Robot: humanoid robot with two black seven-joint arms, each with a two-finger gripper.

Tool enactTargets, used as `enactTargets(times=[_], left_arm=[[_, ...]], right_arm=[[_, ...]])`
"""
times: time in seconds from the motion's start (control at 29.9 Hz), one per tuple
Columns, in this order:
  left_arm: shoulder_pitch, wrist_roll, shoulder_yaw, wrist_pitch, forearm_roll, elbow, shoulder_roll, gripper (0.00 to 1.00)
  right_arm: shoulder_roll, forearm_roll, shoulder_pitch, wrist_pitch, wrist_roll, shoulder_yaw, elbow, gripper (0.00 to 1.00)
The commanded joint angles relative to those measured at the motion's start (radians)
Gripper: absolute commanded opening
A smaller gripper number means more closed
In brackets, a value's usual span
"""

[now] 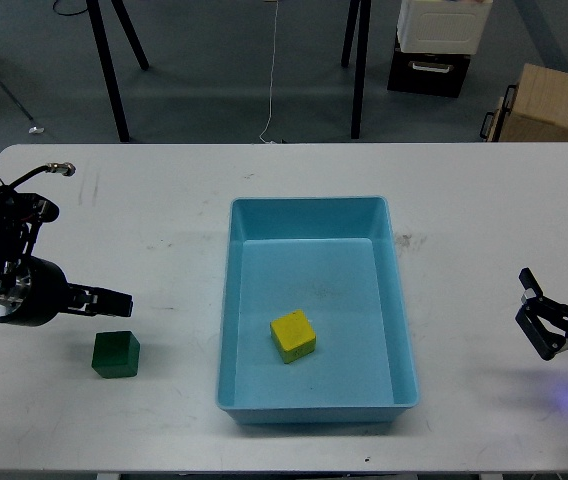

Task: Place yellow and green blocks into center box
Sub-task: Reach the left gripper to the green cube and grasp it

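Fingers of the left gripper [114,298] were held low and level, apparently clenched and empty, just above the green block [116,354] on the surface [164,230]; the yellow block [293,336] lay inside the blue tray [404,330].

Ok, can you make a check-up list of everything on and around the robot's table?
Surface: white table, faint scuff marks.
Job's things: yellow block inside the blue tray; green block on the table, left of the tray.
Clutter: nothing seen.
Grippers: left gripper just above the green block, holding nothing; right gripper open, empty.
Cables: thin white cable on the floor; black wire on the left arm.
Surroundings: black stand legs, cardboard carton, white and black case.
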Motion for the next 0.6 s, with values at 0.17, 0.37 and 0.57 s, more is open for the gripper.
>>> enactTargets(times=[0.17,0.37,0.57], left_arm=[[0.06,0.001,-0.012,0.0,-0.001,0.011,-0.006,1.0],[0.095,0.012,-0.015,0.0,-0.001,0.048,-0.022,1.0],[0.164,0.014,-0.073,0.0,0.001,0.064,-0.053,1.0]], right_arm=[[0.0,0.0,0.003,0.0,-0.001,-0.024,-0.002,1.0],[0.0,0.0,0.0,0.0,-0.001,-0.024,-0.002,1.0],[-0.002,-0.002,-0.002,0.0,-0.001,-0.026,-0.003,1.0]])
